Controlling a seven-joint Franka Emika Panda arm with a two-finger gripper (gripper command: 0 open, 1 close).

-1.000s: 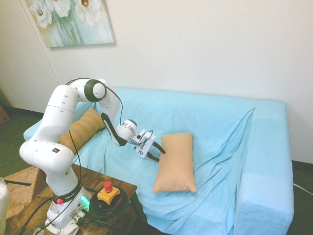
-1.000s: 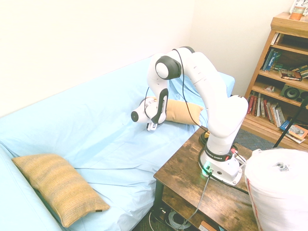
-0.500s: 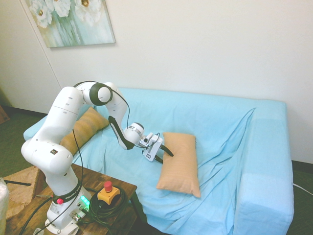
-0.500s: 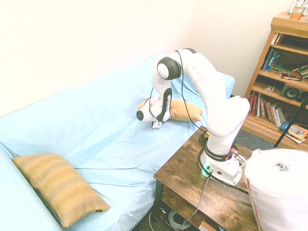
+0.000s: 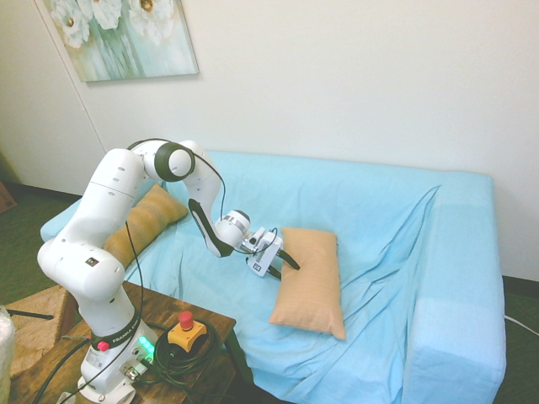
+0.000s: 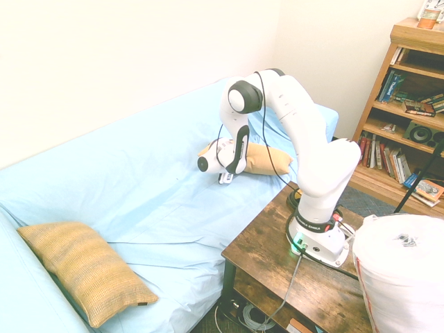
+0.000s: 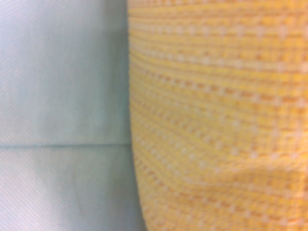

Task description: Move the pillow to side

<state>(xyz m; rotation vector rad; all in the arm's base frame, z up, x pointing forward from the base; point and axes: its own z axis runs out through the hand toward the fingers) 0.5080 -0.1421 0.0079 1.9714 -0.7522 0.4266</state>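
Observation:
The pillow (image 5: 312,282), plain light orange-tan, lies lengthwise on the middle of the blue-draped sofa seat (image 5: 370,210). My gripper (image 5: 285,263) is low over the seat with its dark fingers spread open against the pillow's left long edge, and nothing is clamped between them. In the second exterior view the pillow (image 6: 269,159) lies just behind the forearm, which hides the fingers. In the wrist view the pillow's weave (image 7: 216,115) fills the right half, with blue cloth (image 7: 62,96) beside it. The side, a boxy blue armrest (image 5: 459,332), stands at the sofa's right end, apart from the pillow.
A darker brown striped cushion (image 5: 143,220) leans at the sofa's other end, also seen in the second exterior view (image 6: 87,270). Creased cloth (image 5: 392,252) lies between pillow and armrest. A bookshelf (image 6: 406,118) stands beyond the sofa, and a white bag (image 6: 402,270) beside the table.
Over the last second my gripper moved right along the seat and met the pillow's edge. The pillow slid a little toward the armrest. Since half a second ago, hardly anything has moved.

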